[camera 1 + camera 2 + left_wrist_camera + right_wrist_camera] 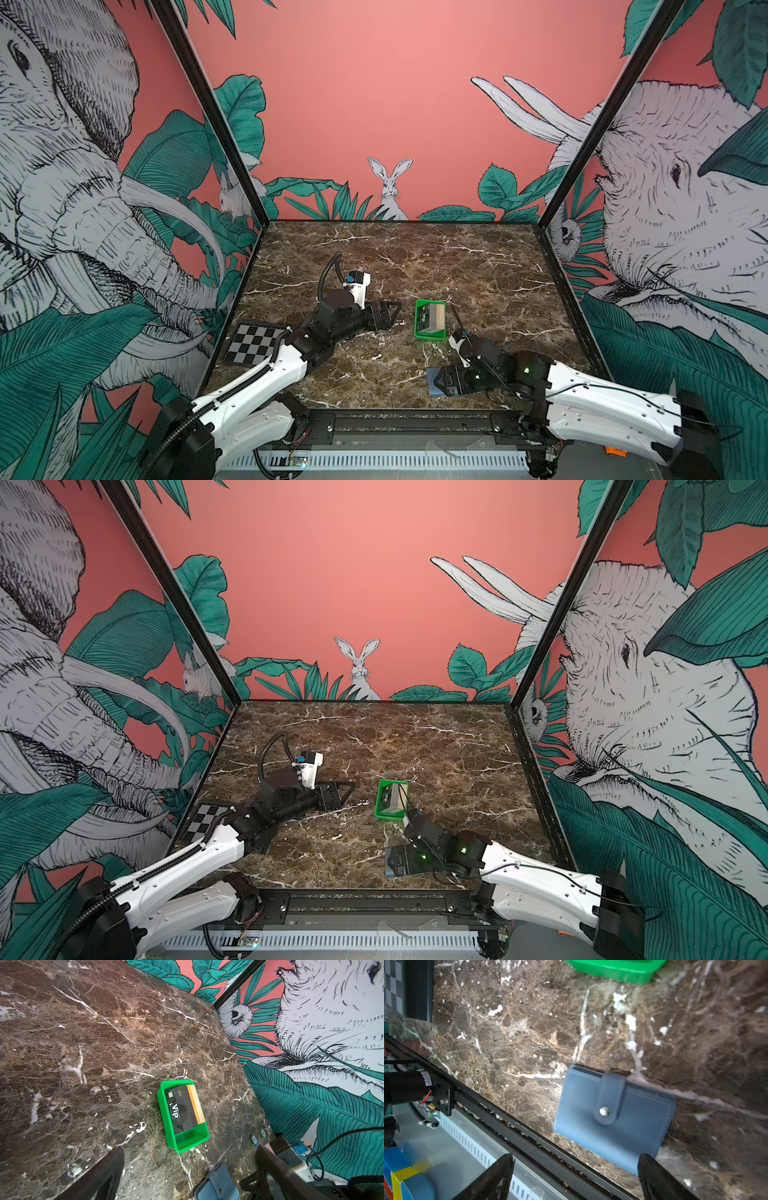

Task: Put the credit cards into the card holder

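The credit cards lie stacked in a small green tray (430, 336): a black "VIP" card (178, 1109) on top, with an orange and a tan card (196, 1103) showing beside it. The card holder (612, 1118), a slate-blue wallet with its snap tab fastened, lies flat near the table's front edge, also in a top view (432, 390). My right gripper (575, 1161) is open over the wallet's front edge, nothing between its fingers. My left gripper (392, 313) is open and empty, just left of the tray, low over the marble.
A black-and-white checkerboard plate (253, 343) lies at the left edge beside the left arm. The black front rail (529, 1132) runs close in front of the wallet. Illustrated walls enclose the brown marble table (415, 257) on three sides.
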Controlling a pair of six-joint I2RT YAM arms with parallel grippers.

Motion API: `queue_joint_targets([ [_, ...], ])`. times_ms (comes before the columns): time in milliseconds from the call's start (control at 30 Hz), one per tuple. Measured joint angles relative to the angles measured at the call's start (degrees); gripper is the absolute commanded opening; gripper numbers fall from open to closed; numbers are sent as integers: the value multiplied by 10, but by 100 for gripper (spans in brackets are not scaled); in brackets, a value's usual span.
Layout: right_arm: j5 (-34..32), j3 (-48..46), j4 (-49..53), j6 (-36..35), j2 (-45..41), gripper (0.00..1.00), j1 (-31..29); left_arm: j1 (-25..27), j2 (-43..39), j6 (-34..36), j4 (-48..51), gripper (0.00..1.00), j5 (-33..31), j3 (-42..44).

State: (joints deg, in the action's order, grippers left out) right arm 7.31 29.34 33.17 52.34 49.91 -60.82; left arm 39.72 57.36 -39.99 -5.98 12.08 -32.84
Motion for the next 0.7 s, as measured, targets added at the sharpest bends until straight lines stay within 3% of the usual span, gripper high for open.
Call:
queue_joint_targets([
  [300,21,-47,35,12,-28,93,0,0,15,-9,-19,99,6,4],
  [500,67,-52,-13,7,24,93,0,0,19,-15,-28,99,8,8],
  [700,69,-41,-45,-5,74,93,0,0,18,-20,-30,99,8,15],
])
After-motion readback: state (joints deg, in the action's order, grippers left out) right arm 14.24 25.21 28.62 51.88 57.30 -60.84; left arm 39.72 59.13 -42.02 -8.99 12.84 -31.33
